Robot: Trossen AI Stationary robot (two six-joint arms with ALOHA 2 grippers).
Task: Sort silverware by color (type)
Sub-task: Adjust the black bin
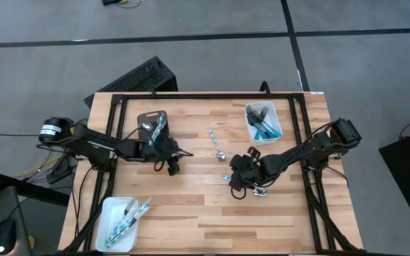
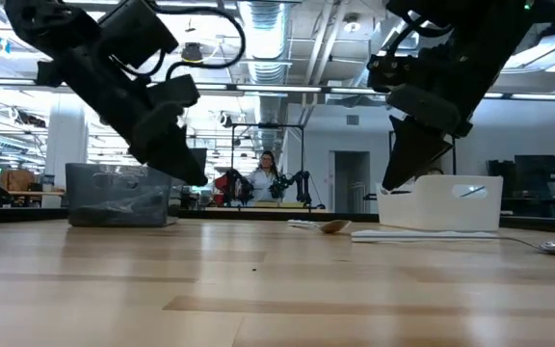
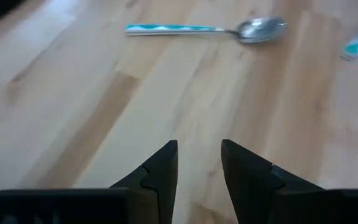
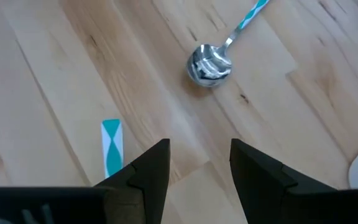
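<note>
A spoon (image 1: 216, 142) with a teal-blue handle lies flat on the wooden table between my two grippers. It also shows in the left wrist view (image 3: 204, 28) and its bowl shows in the right wrist view (image 4: 210, 64). My left gripper (image 1: 171, 163) hovers open and empty left of it, above the table (image 3: 199, 158). My right gripper (image 1: 237, 176) hovers open and empty on the spoon's near-right side (image 4: 199, 162). Another piece of silverware (image 1: 260, 191) lies on the table by my right gripper; its teal handle end (image 4: 111, 146) shows beside one finger.
A dark grey bin (image 1: 153, 122) with silverware stands at the far left. A white tray (image 1: 263, 121) with teal-handled pieces stands at the far right. Another white tray (image 1: 119, 222) with several pieces sits at the near left corner. A person shows in the room behind (image 2: 266, 173).
</note>
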